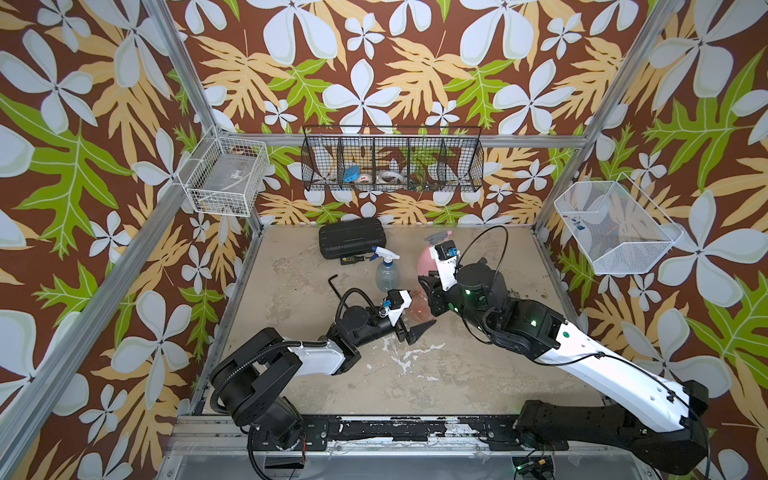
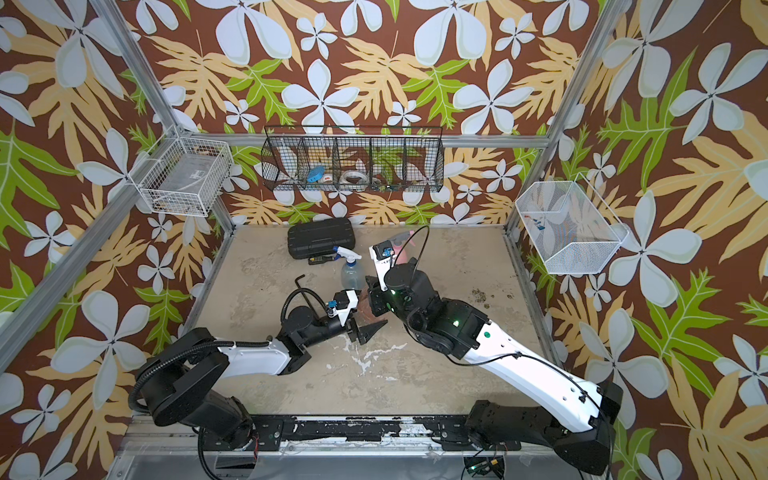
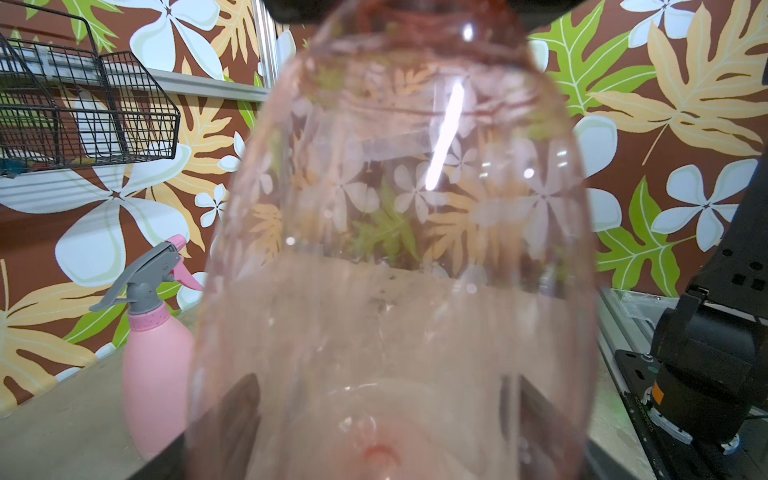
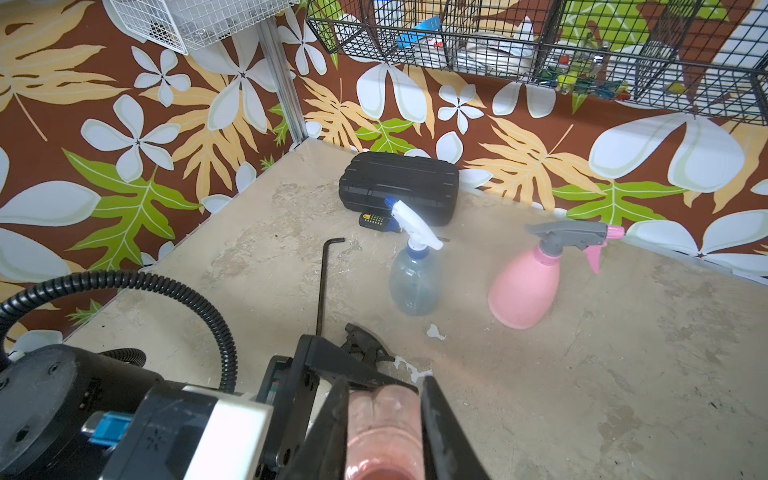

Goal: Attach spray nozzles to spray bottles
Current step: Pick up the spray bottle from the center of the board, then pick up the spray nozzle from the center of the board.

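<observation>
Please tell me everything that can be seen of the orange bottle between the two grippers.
The orange bottle is rounded, of translucent plastic, looks empty, and has no nozzle on. The right gripper is shut on its narrow neck. The left gripper has one finger at each side of its body; whether they press it cannot be told. The wallpaper shows through it.

Black ribbed case (image 4: 399,183) by back wall; yellow-black gadget (image 4: 372,219), perhaps screwdriver, just beside; hex key (image 4: 321,286) apart.
</observation>
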